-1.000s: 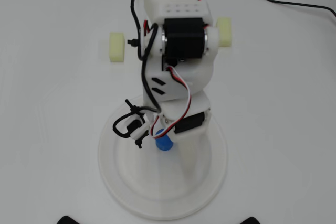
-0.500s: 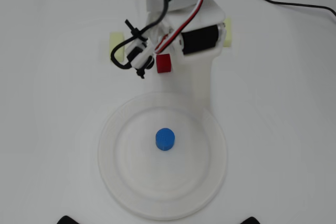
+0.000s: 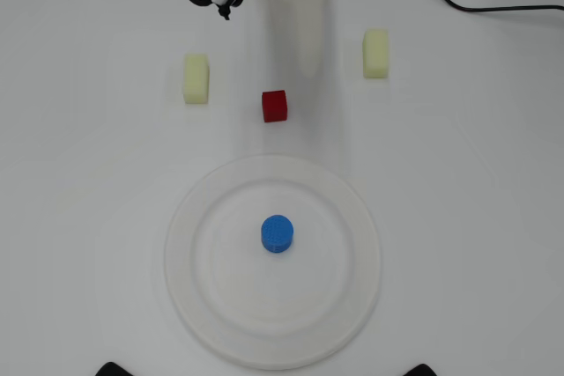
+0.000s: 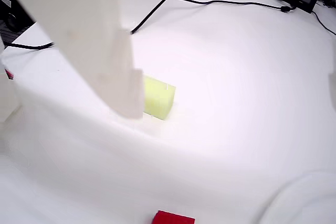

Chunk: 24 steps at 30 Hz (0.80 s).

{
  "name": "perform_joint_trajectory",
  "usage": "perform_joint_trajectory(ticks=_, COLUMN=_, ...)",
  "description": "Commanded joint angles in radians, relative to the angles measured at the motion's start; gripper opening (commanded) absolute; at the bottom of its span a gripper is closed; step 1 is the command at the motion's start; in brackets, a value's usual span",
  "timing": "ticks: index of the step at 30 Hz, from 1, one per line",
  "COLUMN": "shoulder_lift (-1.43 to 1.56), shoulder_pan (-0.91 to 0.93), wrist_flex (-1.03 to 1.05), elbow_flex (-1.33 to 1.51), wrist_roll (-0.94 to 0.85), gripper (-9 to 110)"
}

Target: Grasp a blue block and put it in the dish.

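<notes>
The blue block (image 3: 277,233) already sits mid-dish (image 3: 352,217), so the likeliest slip is the arm sweeping low and knocking the red cube (image 3: 274,106) just outside the rim nearest the arm. The fingers (image 4: 126,72) hold nothing; their spread I cannot tell. No readable writing on the desk (image 3: 476,182).

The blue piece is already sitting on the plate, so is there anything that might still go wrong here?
Little, probably. The blue block rests near the centre of the dish, far from its rim. Two mild risks: the red cube lies just in front of the white arm, so a low sweep might knock it toward the dish. The black cable trails near the arm's base and might snag.
</notes>
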Motion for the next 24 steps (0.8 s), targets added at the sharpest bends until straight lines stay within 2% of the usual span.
perform_joint_trajectory(ticks=1, shoulder_lift=0.173, shoulder_pan=0.015, wrist_flex=-0.118, elbow_flex=0.199, wrist_roll=-0.006, gripper=29)
perform_joint_trajectory(ticks=7, shoulder_lift=0.437, shoulder_pan=0.026, wrist_flex=-0.316, elbow_flex=0.607, wrist_roll=0.025, gripper=29)
perform_joint_trajectory(ticks=14, shoulder_lift=0.649, shoulder_pan=0.037, wrist_flex=-0.480, elbow_flex=0.913, wrist_roll=0.077, gripper=28)
perform_joint_trajectory(ticks=20, shoulder_lift=0.936, shoulder_pan=0.051, wrist_flex=-0.560, elbow_flex=1.166, wrist_roll=0.195, gripper=25)
perform_joint_trajectory(ticks=24, shoulder_lift=1.221, shoulder_pan=0.046, wrist_flex=-0.514, elbow_flex=1.331, wrist_roll=0.215, gripper=21)
